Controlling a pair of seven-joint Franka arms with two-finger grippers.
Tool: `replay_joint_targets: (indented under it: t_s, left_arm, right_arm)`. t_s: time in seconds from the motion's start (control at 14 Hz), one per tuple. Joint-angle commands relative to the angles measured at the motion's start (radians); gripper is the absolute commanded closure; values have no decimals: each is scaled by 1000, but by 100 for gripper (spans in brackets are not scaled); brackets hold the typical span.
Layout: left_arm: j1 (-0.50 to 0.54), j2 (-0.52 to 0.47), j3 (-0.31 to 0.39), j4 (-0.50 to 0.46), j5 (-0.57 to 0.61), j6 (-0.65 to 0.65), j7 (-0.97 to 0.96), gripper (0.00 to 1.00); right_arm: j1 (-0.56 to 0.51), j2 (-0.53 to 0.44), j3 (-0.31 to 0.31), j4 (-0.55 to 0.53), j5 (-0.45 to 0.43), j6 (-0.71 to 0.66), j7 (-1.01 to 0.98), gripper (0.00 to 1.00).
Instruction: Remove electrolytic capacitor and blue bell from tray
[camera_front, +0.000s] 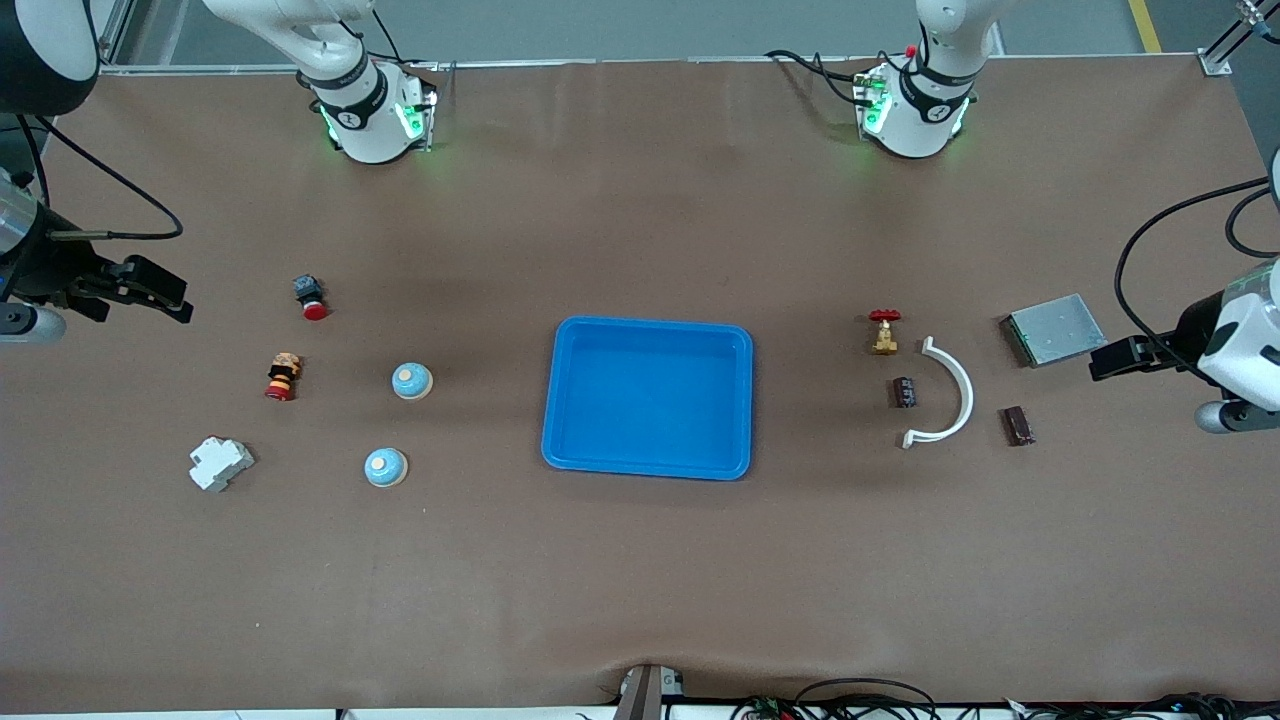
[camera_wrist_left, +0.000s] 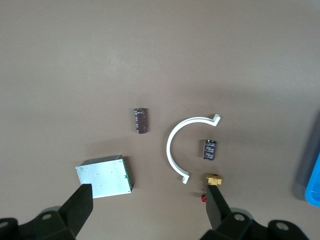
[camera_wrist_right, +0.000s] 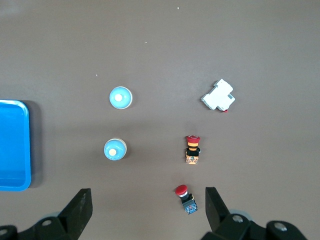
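So the blue tray (camera_front: 648, 397) sits mid-table and it's empty, nothing in it at all. Calling the tray the dial centre, with 12 pointing at the robot bases:

- around 3 o'clock, toward the left arm's end: a small black electrolytic capacitor (camera_front: 905, 392) lying inside the curve of a white curved clip (camera_front: 950, 395), a brass valve (camera_front: 884, 332) at that capacitor's 12, a second dark cylinder (camera_front: 1018, 426) just past the clip, and a grey metal plate (camera_front: 1055, 329) more toward 2
- around 9 o'clock, toward the right arm's end: one blue bell (camera_front: 412, 380), and a second blue bell (camera_front: 385, 467) nearer 8
- further out that way: a red push button (camera_front: 310, 297), a striped button (camera_front: 283, 377) and a white breaker (camera_front: 221, 464)

The left gripper (camera_front: 1120, 358) hangs over the table edge by the grey plate, jaws spread wide and holding nothing. The right gripper (camera_front: 160, 290) is the same story over its own end. Only the right arm looks parked.

To me the job reads as done, so the main risk is doing anything more. If either arm goes hunting for "capacitor" or "bell", there are lookalike pairs on both ends and it could grab one off the table for no reason. A low sweep over 3 o'clock could also clip the valve or roll the capacitor into the clip
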Motion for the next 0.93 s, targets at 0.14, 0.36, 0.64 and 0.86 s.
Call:
replay_joint_targets:
  t_s: [0.14, 0.36, 0.64, 0.86]
  left_arm:
    - [-141, -32, 183, 11, -71, -30, 16, 0]
    - [-263, -46, 307, 11, -86, -30, 18, 0]
    - [-479, -66, 552, 10, -140, -30, 43, 0]
    - [-561, -67, 641, 10, -161, -30, 47, 0]
  right_arm:
    - [-20, -28, 16, -18, 6, 11, 8, 0]
    - [-21, -35, 16, -20, 6, 7, 8, 0]
    - [-23, -31, 14, -17, 6, 19, 11, 0]
    - [-23, -28, 13, -25, 8, 36, 11, 0]
